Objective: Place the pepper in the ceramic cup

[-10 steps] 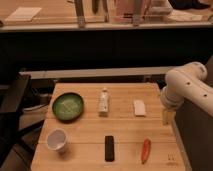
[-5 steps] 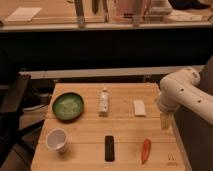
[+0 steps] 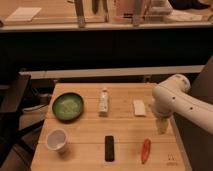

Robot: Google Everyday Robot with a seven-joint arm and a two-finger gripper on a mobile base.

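"Camera view has the pepper (image 3: 145, 150) lying flat on the table (image 3: 125, 131), just right of the black bar (image 3: 109, 148) and level with it. Where do we take hold of it?"

"We take it across the thicker middle, we think, not at the thin end. It looks light and small. Its smooth skin could slip, and it is probably soft enough to bruise under a hard squeeze. It also lies low on the wood, so we judge the gripper must come right down to the table."

"And where do we have the gripper (image 3: 161, 126)?"

"We see it right of the black bar and a little farther back. It hangs above the table just behind the pepper, apart from it. Its jaws are released and hold nothing."

"What do we find changed from a second ago?"

"We see that the arm (image 3: 175, 97) has swung in from the right, farther over the table. The gripper has dropped lower, nearer the pepper. Nothing on the table has moved. The pepper, the black bar and the cup (image 3: 56, 141) lie as they did."

"Where is the cup from the black bar?"

"We place it left of the black bar, well apart, upright with its mouth up. The green bowl (image 3: 68, 106) sits left of the black bar too, but farther back, and it is not our target. Once lifted, we reckon the pepper must travel across the black bar. The cup's mouth is small, so the drop calls for care."
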